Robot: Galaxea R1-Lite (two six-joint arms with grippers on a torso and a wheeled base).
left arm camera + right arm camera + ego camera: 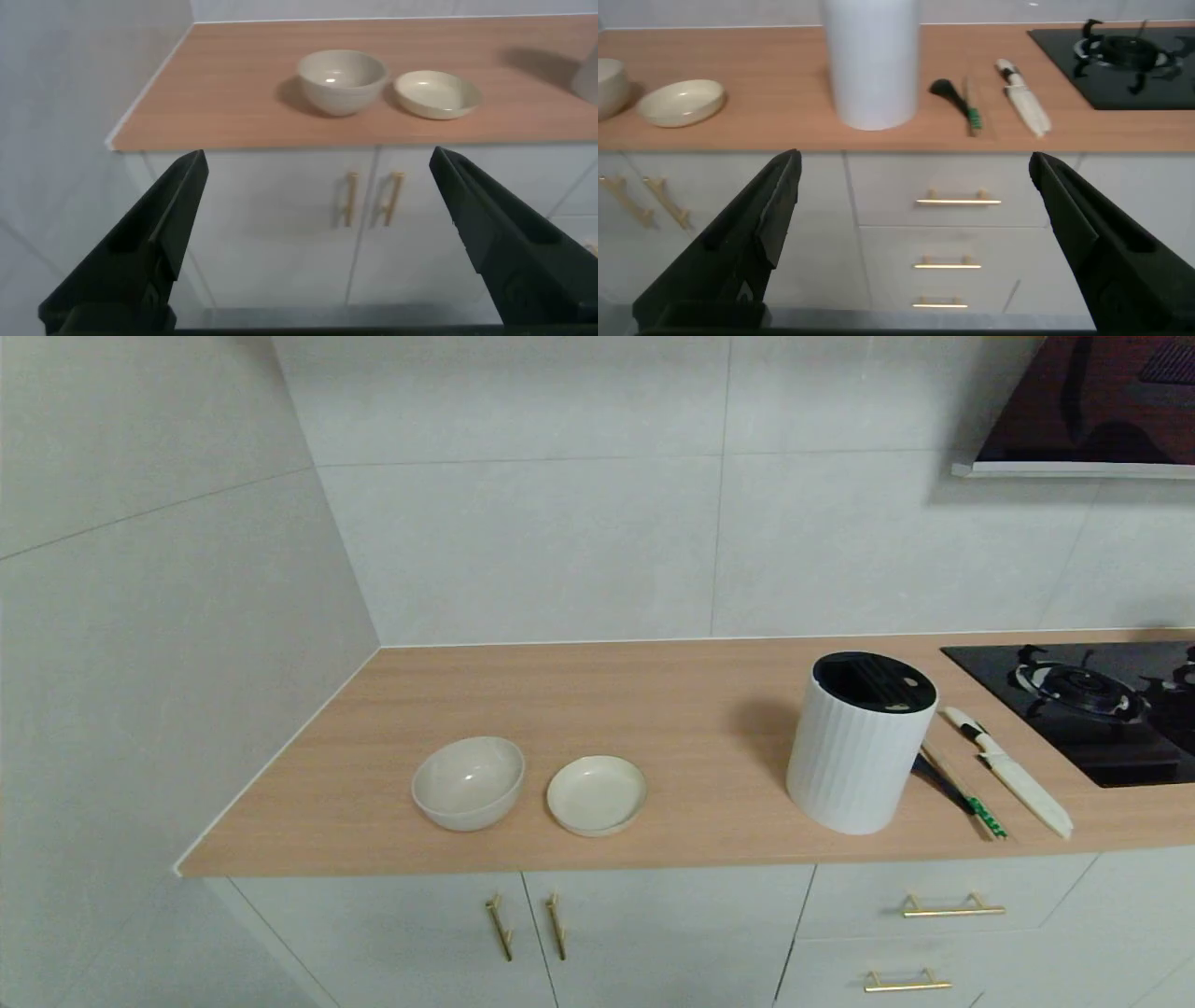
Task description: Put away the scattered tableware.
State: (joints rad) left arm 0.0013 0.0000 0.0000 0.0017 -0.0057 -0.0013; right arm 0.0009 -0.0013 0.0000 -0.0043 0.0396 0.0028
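On the wooden counter (pixel 579 700) stand a cream bowl (pixel 468 782) and a shallow cream dish (pixel 597 793) side by side. A white ribbed holder with a black slotted top (pixel 859 742) stands to their right. Beside it lie chopsticks with green ends (pixel 971 793), a dark ladle (pixel 938 779) and a white-handled knife (pixel 1008 773). My left gripper (pixel 318 252) hangs open below the counter edge, facing the bowl (pixel 342 80) and dish (pixel 436 93). My right gripper (pixel 915 252) is open in front of the drawers, below the holder (pixel 871 61) and knife (pixel 1022 95).
A black gas hob (pixel 1092 705) is set into the counter at the right, under a range hood (pixel 1083 411). Tiled walls close the back and left sides. Cabinet doors (pixel 523 933) and drawers with brass handles (pixel 952 907) are below.
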